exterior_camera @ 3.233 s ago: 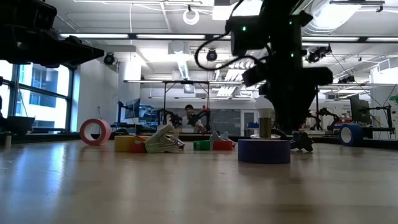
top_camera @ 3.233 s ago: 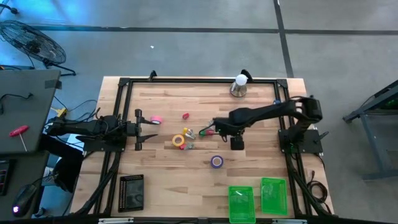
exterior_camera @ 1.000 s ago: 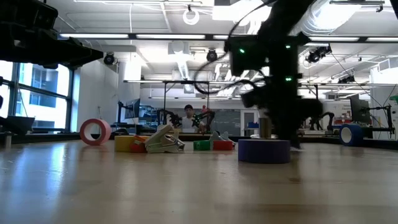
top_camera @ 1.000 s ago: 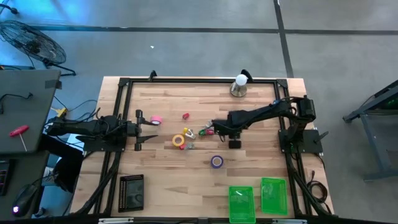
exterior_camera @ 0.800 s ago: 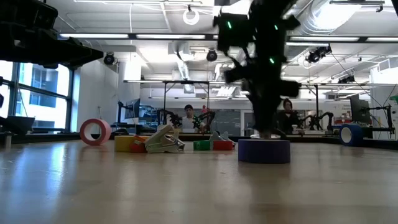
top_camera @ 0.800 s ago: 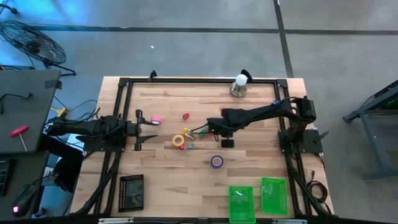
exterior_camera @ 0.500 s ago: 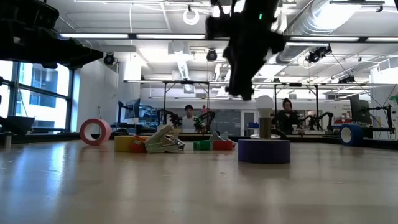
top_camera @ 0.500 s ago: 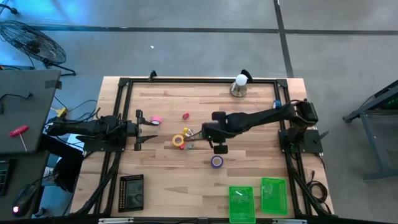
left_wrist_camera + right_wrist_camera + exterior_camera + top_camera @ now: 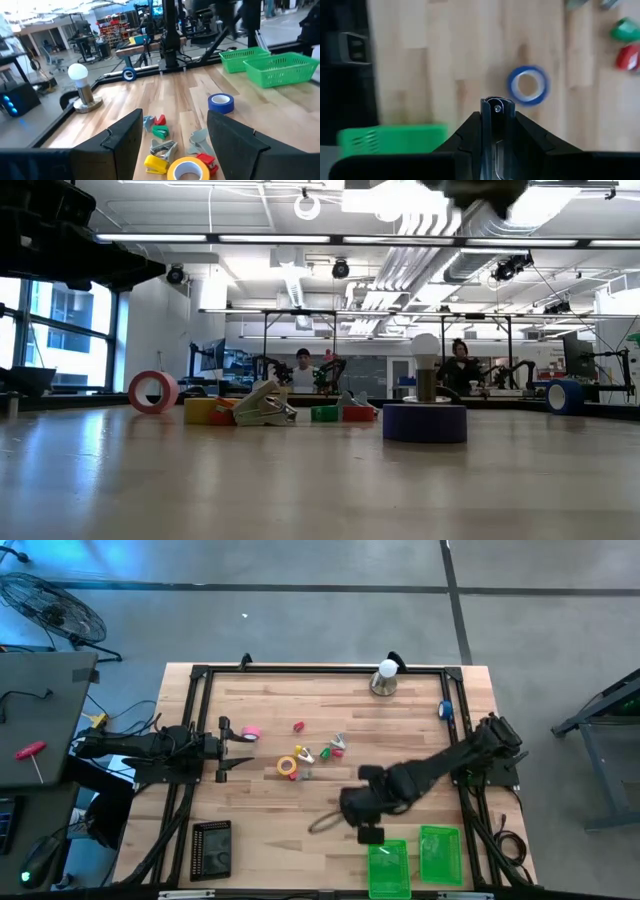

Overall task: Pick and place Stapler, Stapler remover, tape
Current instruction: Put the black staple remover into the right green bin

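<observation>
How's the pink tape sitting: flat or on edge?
On edge: the pink tape shows its ring face in the low view, only a narrow strip from above.

No text, label, brand, number or sign can be read in any of the views. The tape rolls show plain sides (the purple tape roll (image 9: 220, 103) has a bare blue-purple band, the yellow tape roll (image 9: 188, 169) a bare yellow one), and the green baskets (image 9: 272, 65) carry no marking. Shelving and equipment in the room behind the table are too small and blurred to read.
</observation>
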